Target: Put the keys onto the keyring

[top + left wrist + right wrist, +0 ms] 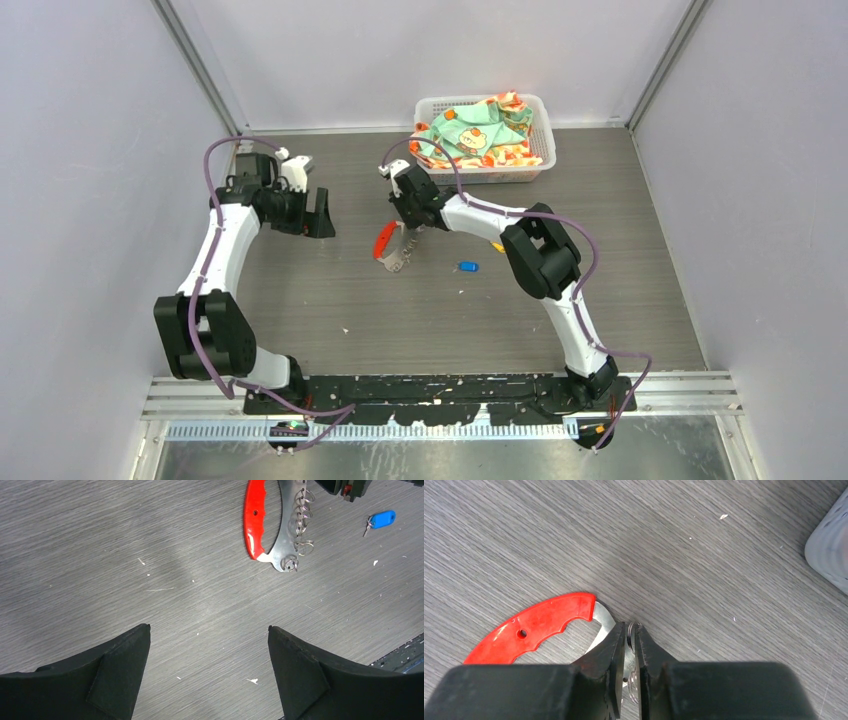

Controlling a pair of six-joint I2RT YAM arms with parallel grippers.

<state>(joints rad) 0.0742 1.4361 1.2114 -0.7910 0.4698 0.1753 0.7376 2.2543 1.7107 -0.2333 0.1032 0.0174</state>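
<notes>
From high above and behind the arm bases (440,392), tilted down and forward, far enough to take in the whole table (400,320), walls (100,150) and basket (546,130) at the far edge. From the left wrist, steeply down past the left gripper (209,626), somewhat above the table, keyring (255,520) and blue key (382,519) along the upper edge. From the right wrist, very close, down past the right gripper (630,626) onto that same keyring, basket corner at right. Common to all three: keyring and table around it; blue key shared by overhead and left wrist
</notes>
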